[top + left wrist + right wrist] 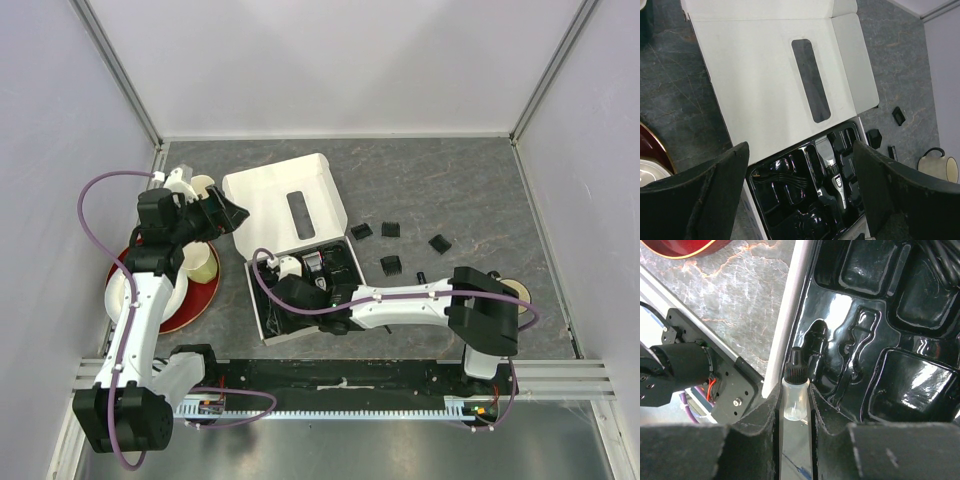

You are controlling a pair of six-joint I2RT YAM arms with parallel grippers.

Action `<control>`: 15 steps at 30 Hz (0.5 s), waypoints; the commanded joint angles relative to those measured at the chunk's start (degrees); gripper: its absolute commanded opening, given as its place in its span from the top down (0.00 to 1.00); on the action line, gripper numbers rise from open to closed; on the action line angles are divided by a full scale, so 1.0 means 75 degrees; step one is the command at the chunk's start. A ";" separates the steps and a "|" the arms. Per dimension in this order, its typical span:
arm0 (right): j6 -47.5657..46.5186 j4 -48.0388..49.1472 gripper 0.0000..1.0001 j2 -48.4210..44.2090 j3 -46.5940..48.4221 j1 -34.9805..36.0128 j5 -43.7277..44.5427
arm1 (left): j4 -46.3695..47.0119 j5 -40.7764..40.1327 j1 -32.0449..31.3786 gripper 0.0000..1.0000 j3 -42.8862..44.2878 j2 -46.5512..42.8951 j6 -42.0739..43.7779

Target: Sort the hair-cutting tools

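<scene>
Above an edge slot of the black tray (880, 315), the right gripper (796, 399) pinches a small clear bottle (794, 410), which may miss the narrow recess and topple if released off-centre, while the left gripper (801, 150) hangs spread wide.

**CAMERA PLACEMENT**

Top external: fixed high behind the arm bases, which sit at lower frame, facing down over the whole grey marbled table (480, 190).

Left wrist: elevated, looking down past the left gripper (800, 150) onto the open white cardboard box (765, 75).

Right wrist: very close, with the right gripper (796, 400) at lower frame.

All three views share the box's glossy black moulded tray (880, 315).
</scene>
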 commanded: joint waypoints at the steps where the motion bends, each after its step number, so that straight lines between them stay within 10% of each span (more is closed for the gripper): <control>1: 0.0035 0.0278 0.72 0.0216 0.0425 0.0057 0.0306 | 0.0009 -0.0067 0.0018 0.09 0.0163 0.0003 0.0286; 15: -0.0164 -0.0249 0.53 0.0521 0.0800 0.0128 0.0681 | 0.0021 -0.0020 0.0018 0.09 0.0175 0.0003 0.0286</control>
